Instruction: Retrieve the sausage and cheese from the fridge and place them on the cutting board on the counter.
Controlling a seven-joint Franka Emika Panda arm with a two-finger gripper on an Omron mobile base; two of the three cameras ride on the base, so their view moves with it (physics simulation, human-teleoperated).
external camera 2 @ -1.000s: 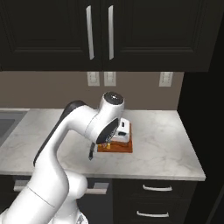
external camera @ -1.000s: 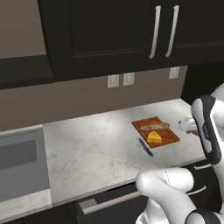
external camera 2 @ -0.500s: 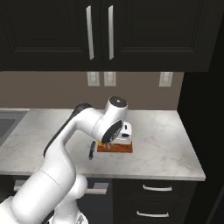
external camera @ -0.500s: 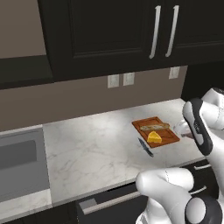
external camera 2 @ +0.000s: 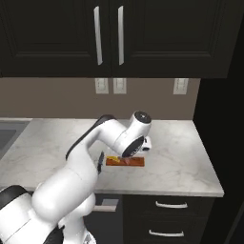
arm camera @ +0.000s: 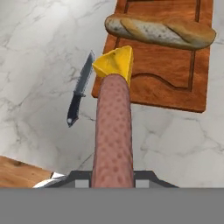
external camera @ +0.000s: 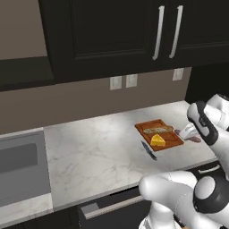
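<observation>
Marble counter (external camera: 98,147) carries the cutting board (external camera: 172,136) near its right end; knife (external camera: 149,150) lies just left of board. Cheese (external camera: 157,140) and bread loaf (external camera: 157,129) sit on board.

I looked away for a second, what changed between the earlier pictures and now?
The gripper, carrying the sausage, shifted slightly lower beside the cutting board. Cheese, bread and knife stayed put.
</observation>
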